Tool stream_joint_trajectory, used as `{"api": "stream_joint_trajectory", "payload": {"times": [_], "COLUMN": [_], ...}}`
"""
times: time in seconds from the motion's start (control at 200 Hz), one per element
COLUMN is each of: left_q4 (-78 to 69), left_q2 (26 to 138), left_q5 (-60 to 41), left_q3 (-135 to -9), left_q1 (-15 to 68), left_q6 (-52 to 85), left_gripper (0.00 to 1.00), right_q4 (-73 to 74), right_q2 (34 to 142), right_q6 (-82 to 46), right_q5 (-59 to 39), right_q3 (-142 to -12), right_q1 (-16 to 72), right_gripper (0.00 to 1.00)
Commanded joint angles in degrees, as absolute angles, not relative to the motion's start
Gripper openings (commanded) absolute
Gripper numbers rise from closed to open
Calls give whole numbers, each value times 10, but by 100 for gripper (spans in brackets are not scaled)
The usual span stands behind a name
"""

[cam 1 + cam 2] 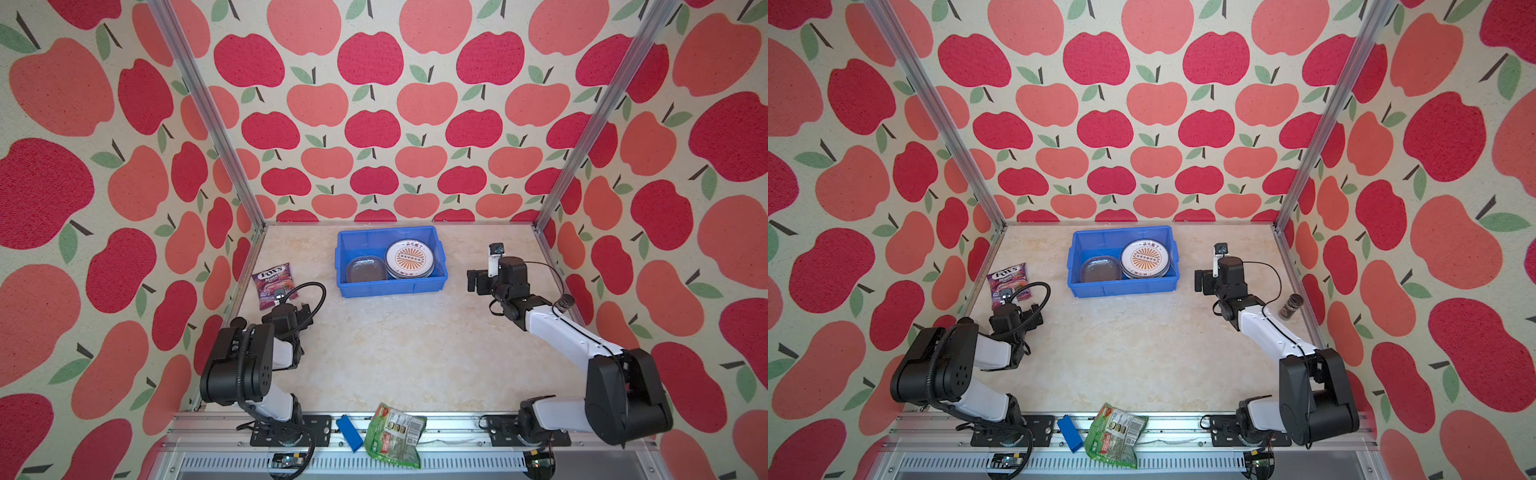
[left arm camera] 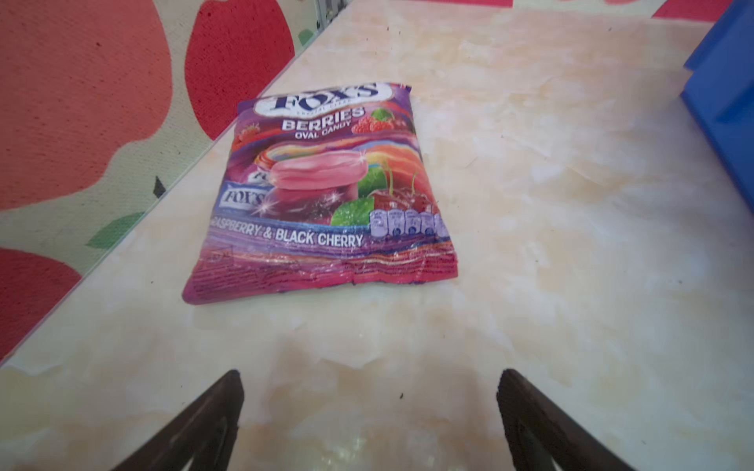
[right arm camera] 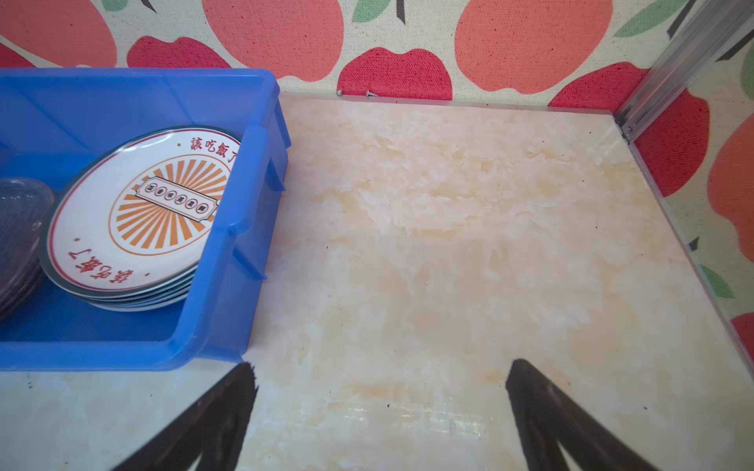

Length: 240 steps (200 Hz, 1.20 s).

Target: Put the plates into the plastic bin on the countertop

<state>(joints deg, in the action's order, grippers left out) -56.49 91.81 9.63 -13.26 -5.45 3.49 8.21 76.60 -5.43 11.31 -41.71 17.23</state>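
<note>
The blue plastic bin stands at the back of the cream countertop. Inside it, a stack of round white plates with an orange sunburst on top fills the right half. Translucent glass plates lie in the left half. The right wrist view shows the round stack, the glass plates and the bin's wall. My right gripper hangs open and empty to the right of the bin, over bare countertop. My left gripper is open and empty at the front left.
A purple Fox's candy bag lies just ahead of the left gripper by the left wall. A green snack packet and a small blue block sit on the front rail. A dark jar stands by the right wall.
</note>
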Motion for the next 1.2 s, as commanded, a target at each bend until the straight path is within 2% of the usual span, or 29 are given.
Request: {"api": "stream_joint_trajectory", "payload": {"times": [0.0,0.07,0.16,0.25,0.34,0.37,0.435,0.48,0.51,0.75,1.196], "left_q4": [-746,-666,-664,-535,-585,-573,-562,-580,-570,-571,-570], "left_q2": [935,901,931,910,927,921,920,924,920,922,921], "left_q5": [50,44,29,29,37,37,38,38,36,36,37], "left_q3": [-117,-128,-159,-215,-205,-206,-208,-205,-206,-207,-207], "left_q1": [-70,-76,-71,-62,-57,-58,-59,-58,-59,-60,-60], "left_q6": [45,58,33,28,20,24,26,23,24,25,25], "left_gripper": [99,99,99,99,99,99,99,99,99,99,99], "right_q4": [118,137,194,292,439,445,467,570,634,597,552], "right_q2": [734,724,728,761,831,839,868,908,923,911,914], "right_q6": [-17,-8,-11,10,42,50,38,25,15,16,35], "right_q5": [187,215,220,216,214,231,144,95,96,110,51], "right_q3": [-392,-367,-326,-285,-245,-246,-243,-214,-190,-196,-220], "right_q1": [160,145,118,101,92,96,68,43,34,36,35], "right_gripper": [99,99,99,99,99,99,99,99,99,99,100]}}
